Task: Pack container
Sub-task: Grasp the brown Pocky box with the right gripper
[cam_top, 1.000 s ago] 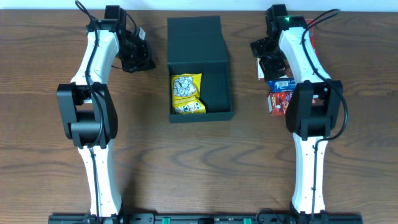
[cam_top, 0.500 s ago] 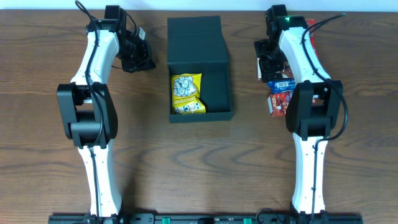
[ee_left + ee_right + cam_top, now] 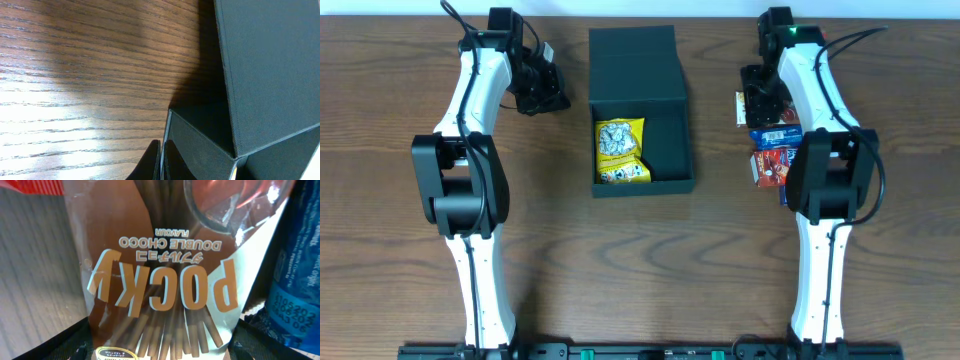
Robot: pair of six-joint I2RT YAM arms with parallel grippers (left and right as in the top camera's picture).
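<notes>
The dark container (image 3: 670,140) sits open mid-table, its lid (image 3: 635,65) folded back away from me. A yellow snack packet (image 3: 621,150) lies inside on the left. My left gripper (image 3: 558,100) is shut and empty, just left of the box. In the left wrist view its tips (image 3: 162,162) point at the container's corner (image 3: 270,60). My right gripper (image 3: 760,100) is down over a Pocky packet (image 3: 160,280). Its jaws stand open at either side of the packet, in the right wrist view (image 3: 165,345).
A blue packet (image 3: 775,133) and a red packet (image 3: 772,165) lie just nearer than the Pocky, beside the right arm. The blue one (image 3: 297,280) is close to the right finger. Another red wrapper (image 3: 817,50) lies behind the arm.
The right gripper shifted a little to the right over the Pocky packet and its jaws narrowed around it. The left arm stayed still.
</notes>
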